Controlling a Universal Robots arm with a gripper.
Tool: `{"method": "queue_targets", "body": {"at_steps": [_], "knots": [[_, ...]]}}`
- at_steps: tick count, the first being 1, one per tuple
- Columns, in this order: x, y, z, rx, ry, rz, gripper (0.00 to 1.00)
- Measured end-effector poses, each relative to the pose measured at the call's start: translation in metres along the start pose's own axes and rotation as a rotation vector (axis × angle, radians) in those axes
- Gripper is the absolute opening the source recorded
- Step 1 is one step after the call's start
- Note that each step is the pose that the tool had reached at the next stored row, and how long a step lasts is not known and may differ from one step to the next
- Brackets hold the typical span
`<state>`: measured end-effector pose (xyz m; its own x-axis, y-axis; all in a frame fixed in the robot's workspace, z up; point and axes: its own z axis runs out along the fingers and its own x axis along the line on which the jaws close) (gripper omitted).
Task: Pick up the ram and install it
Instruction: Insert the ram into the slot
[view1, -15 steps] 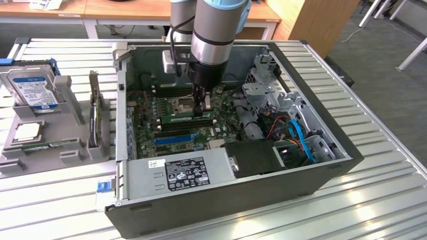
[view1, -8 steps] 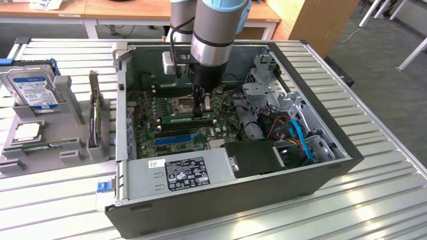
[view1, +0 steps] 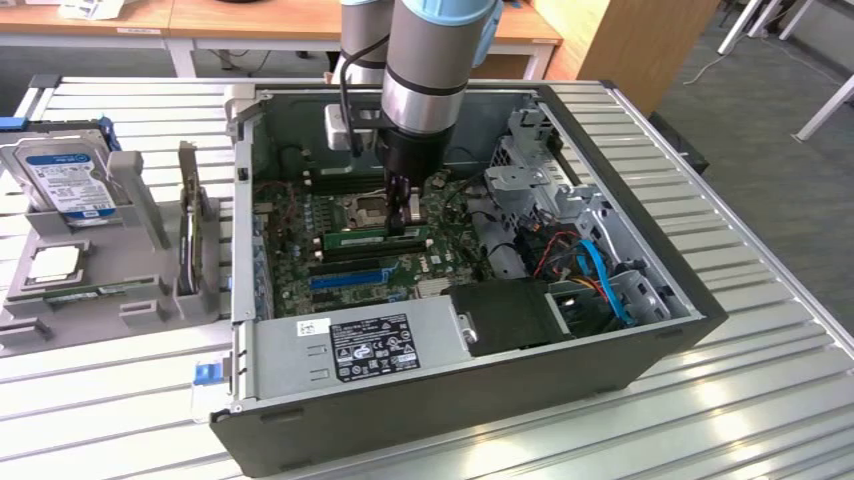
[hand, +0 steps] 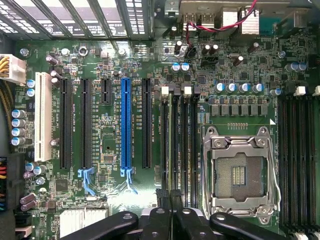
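The ram (view1: 378, 240), a long narrow green circuit-board stick w/ black chips, stands on its long edge inside the open dark-grey PC case (view1: 667, 330), over the memory slots of the green motherboard (view1: 296, 250). It sits just beside the square silver CPU socket (view1: 363, 208), between that socket and the long blue expansion slot (view1: 350, 281). Can't tell whether it's pushed fully home in a slot.

The black gripper (view1: 400, 222) comes straight down from the arm. Its 2 fingers pinch the ram's top edge at approx. mid-length, jaws nearly together w/ just the thin board between them. In the wrist view the black fingers (hand: 161, 220) meet over the bank of black memory slots (hand: 179, 135), w/ the socket's metal frame right next to that bank.

A grey power-supply box w/ a black label (view1: 360, 345) lies along the case wall nearest the exterior camera. A blue cable (view1: 607, 285) loops by the drive bay at the exterior view's right.

The case sits mid-table on the silver slatted metal table (view1: 761, 400). Near the table edge at the exterior view's left is a grey plastic rack (view1: 147, 300). It holds a hard drive w/ a blue-white label (view1: 70, 180), a tall grey expansion card (view1: 191, 235) standing upright, and a small square silver processor chip (view1: 56, 262), all well apart from the gripper.
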<state>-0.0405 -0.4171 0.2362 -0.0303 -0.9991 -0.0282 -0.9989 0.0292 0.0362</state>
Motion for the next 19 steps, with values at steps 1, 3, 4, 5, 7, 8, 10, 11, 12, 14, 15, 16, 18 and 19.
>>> {"method": "queue_targets", "body": {"at_steps": [1, 3, 4, 5, 7, 8, 10, 11, 12, 14, 15, 16, 18, 19], "knots": [[0.0, 0.0, 0.0, 0.0, 0.0, 0.0, 0.11], [0.0, 0.0, 0.0, 0.0, 0.0, 0.0, 0.11], [0.0, 0.0, 0.0, 0.0001, 0.0, 0.0, 0.11], [0.0, 0.0, 0.0, 0.0, 0.0, 0.0, 0.11], [0.0, 0.0, 0.0, 0.0, 0.0, -0.001, 0.11], [0.0, 0.0, 0.0, -0.0001, 0.0001, -0.002, 0.11], [0.0, 0.0, 0.0, -0.0002, 0.0003, -0.008, 0.11], [0.0, 0.0, -0.0001, -0.0003, 0.0005, -0.011, 0.11], [0.0001, 0.0, 0.0, -0.0004, 0.0006, -0.014, 0.11], [0.0, 0.0, 0.0, -0.0006, 0.0008, -0.023, 0.11], [0.0, 0.0, 0.0, -0.0007, 0.0009, -0.026, 0.11], [0.0, 0.0, 0.0, -0.0007, 0.001, -0.026, 0.11], [0.0, 0.0, 0.0, -0.0008, 0.0009, -0.026, 0.11], [0.0, 0.0, 0.0, -0.0007, 0.0009, -0.026, 0.11]]}}
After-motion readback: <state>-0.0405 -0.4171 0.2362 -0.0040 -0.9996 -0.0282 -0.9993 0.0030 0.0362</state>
